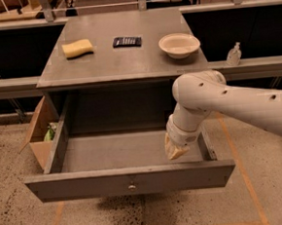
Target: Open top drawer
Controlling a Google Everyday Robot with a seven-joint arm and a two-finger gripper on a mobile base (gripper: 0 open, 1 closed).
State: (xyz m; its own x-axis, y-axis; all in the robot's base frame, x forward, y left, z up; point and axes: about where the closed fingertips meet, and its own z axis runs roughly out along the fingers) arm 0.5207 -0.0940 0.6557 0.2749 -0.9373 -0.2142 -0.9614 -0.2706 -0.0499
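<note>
The top drawer (131, 180) is pulled far out of the grey cabinet (122, 62). Its wide grey front carries a small round metal knob (131, 186) at centre, and its broad shallow box shows nothing inside. My gripper (175, 152) hangs down from the white arm (237, 102) into the drawer's right part, just behind the front panel. It points downward, with the tips close to the drawer floor. The lower drawers are hidden under the open one.
On the cabinet top lie a yellow sponge (77, 48), a black flat device (127, 41) and a beige bowl (179, 45). An open cardboard box (41, 133) stands left of the cabinet. A clear bottle (233, 55) stands on the ledge at right. Orange tape lines mark the speckled floor.
</note>
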